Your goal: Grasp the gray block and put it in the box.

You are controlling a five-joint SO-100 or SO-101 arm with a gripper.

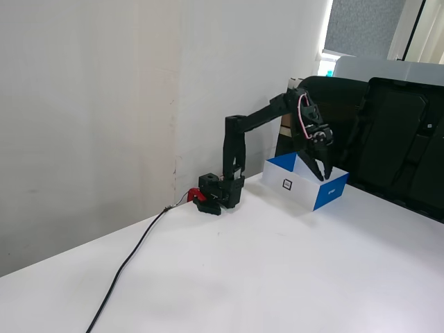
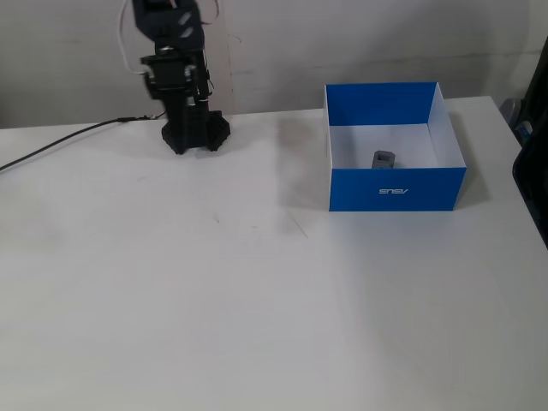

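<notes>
The box has blue front and back walls and white side walls and stands at the right in a fixed view. The gray block lies on its white floor, near the front wall. In the other fixed view the box shows its white side with a dark logo, and the block is hidden behind its walls. There my gripper hangs over the box with its tips pointing down at the rim. Its jaws are spread and hold nothing. The gripper is out of view in the fixed view that shows the block.
The arm's base is clamped at the table's back edge and also shows in the other fixed view. A black cable runs from it across the white table. A black chair stands behind the box.
</notes>
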